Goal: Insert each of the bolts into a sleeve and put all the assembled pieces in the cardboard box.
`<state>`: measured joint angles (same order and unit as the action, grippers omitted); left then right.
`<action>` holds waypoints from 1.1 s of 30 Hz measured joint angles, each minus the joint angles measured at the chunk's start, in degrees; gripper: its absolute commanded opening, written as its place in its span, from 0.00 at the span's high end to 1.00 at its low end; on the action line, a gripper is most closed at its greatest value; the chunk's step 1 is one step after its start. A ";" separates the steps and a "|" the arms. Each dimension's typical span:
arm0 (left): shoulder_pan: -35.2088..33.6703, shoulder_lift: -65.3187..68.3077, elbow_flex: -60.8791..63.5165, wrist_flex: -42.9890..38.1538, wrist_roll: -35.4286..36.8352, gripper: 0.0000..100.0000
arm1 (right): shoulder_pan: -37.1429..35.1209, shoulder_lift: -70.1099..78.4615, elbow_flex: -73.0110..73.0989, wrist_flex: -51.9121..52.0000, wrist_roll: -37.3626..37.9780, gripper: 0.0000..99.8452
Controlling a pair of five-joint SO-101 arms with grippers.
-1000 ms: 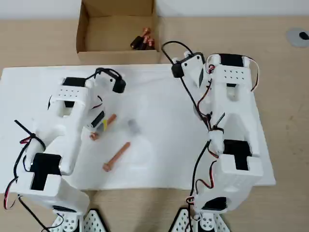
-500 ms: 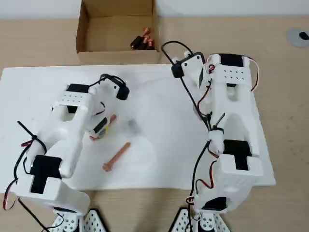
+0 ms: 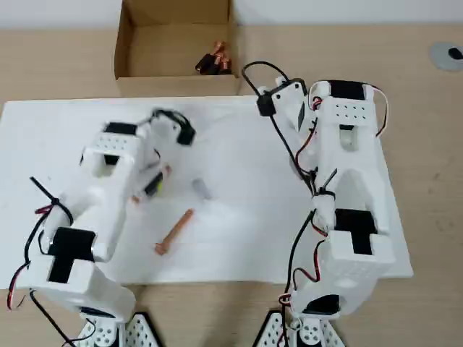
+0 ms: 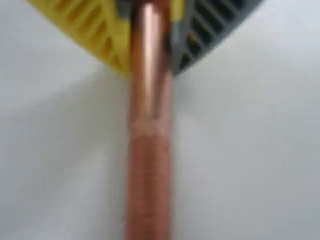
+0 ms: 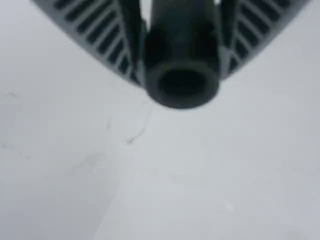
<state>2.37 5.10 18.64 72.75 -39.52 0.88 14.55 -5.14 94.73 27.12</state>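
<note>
In the left wrist view a copper bolt (image 4: 149,125) is clamped between a yellow finger (image 4: 85,30) and a grey finger (image 4: 210,25); my left gripper (image 4: 150,55) is shut on it. From above, that bolt (image 3: 150,183) pokes out under the left arm on the white mat. A second copper bolt (image 3: 174,232) lies loose nearer the front, and a small grey sleeve (image 3: 202,189) lies mid-mat. My right gripper (image 5: 182,55) is shut on a dark sleeve (image 5: 182,65) whose open end faces the camera. The cardboard box (image 3: 130,50) at the back holds assembled pieces (image 3: 215,60).
The white mat (image 3: 239,238) covers the middle of a wooden table. The right arm (image 3: 347,166) stands over the mat's right side with its cables looping. A grey disc (image 3: 445,55) lies at the far right edge.
The left arm has shifted only a little and now grips its bolt. The right arm, the loose bolt and the grey sleeve have stayed put.
</note>
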 measured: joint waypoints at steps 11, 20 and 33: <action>-1.14 0.00 -29.54 21.27 12.75 0.99 | 0.00 0.00 0.00 0.00 0.00 0.99; -7.38 0.00 -31.56 22.86 54.86 0.99 | 0.00 0.00 0.00 0.00 0.00 0.99; -6.33 0.00 -32.26 23.30 93.63 0.99 | 0.00 0.00 0.00 0.00 0.00 0.99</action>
<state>-3.96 5.10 -13.63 96.04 54.11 0.88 14.55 -5.14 94.73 27.12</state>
